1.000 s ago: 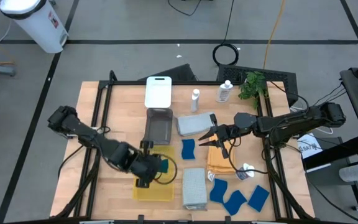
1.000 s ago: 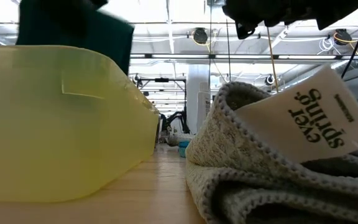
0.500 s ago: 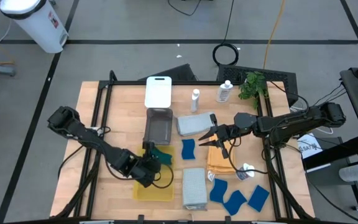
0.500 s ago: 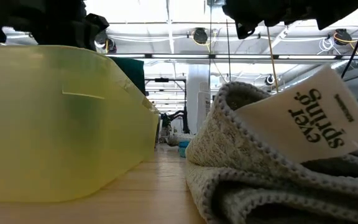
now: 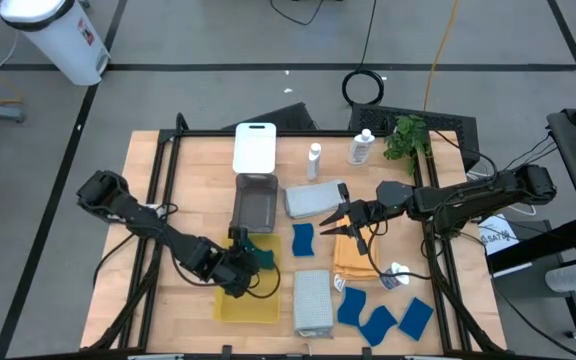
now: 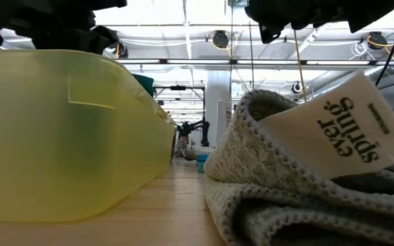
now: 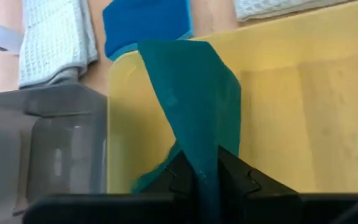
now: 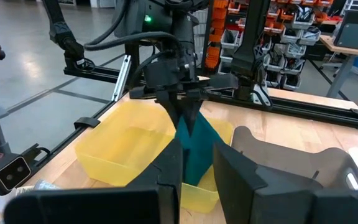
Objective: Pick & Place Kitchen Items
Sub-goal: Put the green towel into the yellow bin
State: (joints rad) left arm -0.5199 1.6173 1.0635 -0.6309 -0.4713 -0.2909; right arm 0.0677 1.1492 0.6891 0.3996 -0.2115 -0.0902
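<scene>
Wood-topped and framed in black rails, the surface (image 5: 198,190) stands on a grey workshop floor. Over the yellow tray (image 5: 248,305), the left pincer (image 5: 243,262) pinches the teal cloth (image 7: 194,99), which hangs down into the tray's end nearest the grey tray (image 5: 254,205): the placing step. Next, I judge, it must let go and lift clear. Over the orange cloth (image 5: 353,258) the right pincer (image 5: 340,222) hovers, narrow and empty.
</scene>
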